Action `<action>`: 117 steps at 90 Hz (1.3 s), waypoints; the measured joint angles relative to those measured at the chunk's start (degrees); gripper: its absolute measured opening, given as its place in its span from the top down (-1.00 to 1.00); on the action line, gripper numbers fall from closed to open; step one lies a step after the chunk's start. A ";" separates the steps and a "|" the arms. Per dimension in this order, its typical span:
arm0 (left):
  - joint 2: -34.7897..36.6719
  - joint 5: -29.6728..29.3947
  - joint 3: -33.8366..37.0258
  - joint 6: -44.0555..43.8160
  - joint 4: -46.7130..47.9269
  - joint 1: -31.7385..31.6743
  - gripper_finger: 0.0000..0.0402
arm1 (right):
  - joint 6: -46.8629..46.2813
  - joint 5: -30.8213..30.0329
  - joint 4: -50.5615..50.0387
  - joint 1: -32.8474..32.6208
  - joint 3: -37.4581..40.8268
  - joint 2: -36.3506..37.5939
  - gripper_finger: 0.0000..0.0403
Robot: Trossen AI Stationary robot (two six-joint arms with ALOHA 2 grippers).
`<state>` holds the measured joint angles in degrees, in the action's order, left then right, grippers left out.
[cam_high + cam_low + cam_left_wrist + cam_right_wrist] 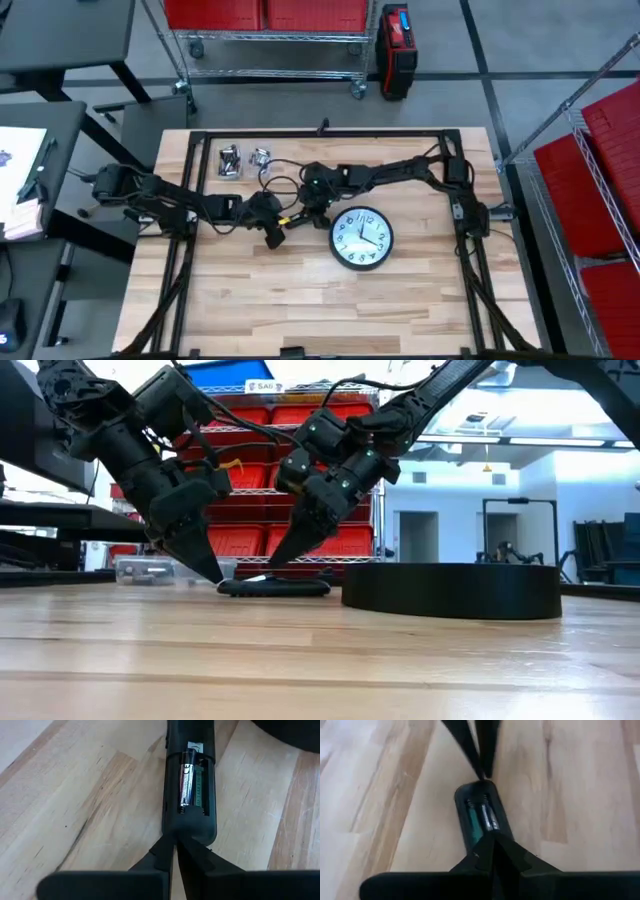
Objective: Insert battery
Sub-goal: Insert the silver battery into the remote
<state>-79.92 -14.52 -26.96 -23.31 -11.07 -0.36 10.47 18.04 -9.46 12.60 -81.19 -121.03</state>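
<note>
clock point(361, 238) face numerals, too small

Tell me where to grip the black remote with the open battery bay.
Best guess: across the long narrow sides of the black remote, from above. It lies flat on the wooden table; left gripper and right gripper already crowd both ends, and the battery bay faces up.

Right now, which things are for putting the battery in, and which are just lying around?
For the job:
- long black plastic remote control
- silver cylindrical battery in its compartment
- left gripper
- right gripper

Lying about:
- round black-rimmed wall clock
- clear plastic tray
</note>
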 joint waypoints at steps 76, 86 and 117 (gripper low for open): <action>0.00 0.46 0.00 0.33 0.07 -0.02 0.98 | -0.16 1.57 3.88 -0.56 3.83 -0.07 1.00; 0.00 0.39 0.00 0.37 -0.04 0.00 0.98 | -0.14 1.44 5.46 -0.87 3.91 -0.07 1.00; 0.00 0.36 0.00 0.31 0.00 -0.01 0.98 | -0.09 1.24 7.58 -0.94 3.96 -0.17 1.00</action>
<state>-79.92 -14.17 -26.96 -23.00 -11.07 -0.37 10.38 19.28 -1.88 11.66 -77.23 -121.21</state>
